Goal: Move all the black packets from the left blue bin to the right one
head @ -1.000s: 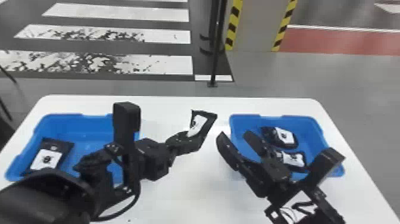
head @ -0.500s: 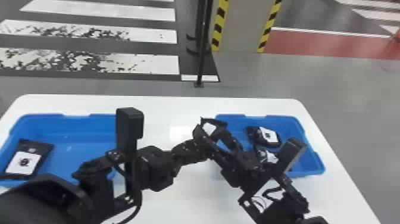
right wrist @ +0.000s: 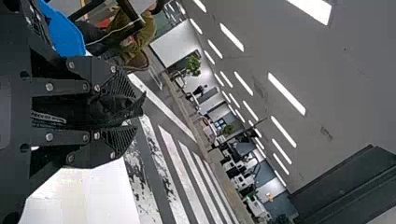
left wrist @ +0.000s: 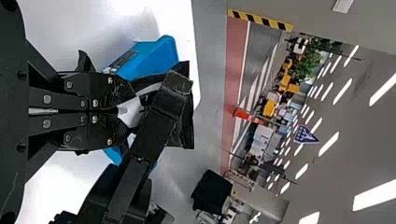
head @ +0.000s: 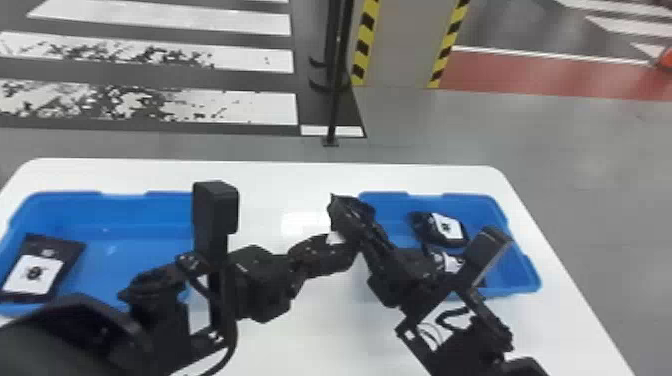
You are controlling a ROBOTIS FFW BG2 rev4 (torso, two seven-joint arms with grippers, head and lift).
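In the head view my left gripper [head: 345, 250] is beside the right bin [head: 522, 265], shut on a black packet [head: 345, 207]. My right gripper [head: 367, 230] meets that packet from the other side, its fingers parted around it. The left wrist view has the left gripper [left wrist: 126, 112] pinching the packet [left wrist: 186, 121], partly covered by a right finger. In the right wrist view, black material [right wrist: 116, 106] lies between the fingers of the right gripper [right wrist: 133, 112]. One packet [head: 35, 272] lies in the left bin [head: 125, 200]; packets [head: 445, 227] also lie in the right bin.
The white table [head: 310, 345] carries both bins, with the two grippers close together between them. The left arm crosses in front of the left bin; the right arm covers part of the right bin. Beyond the table stands a dark pole [head: 332, 110].
The wide-open right gripper has moved inward to the held packet and its fingers have drawn closer together. The left gripper has kept its packet. The head view has shifted slightly to the right.
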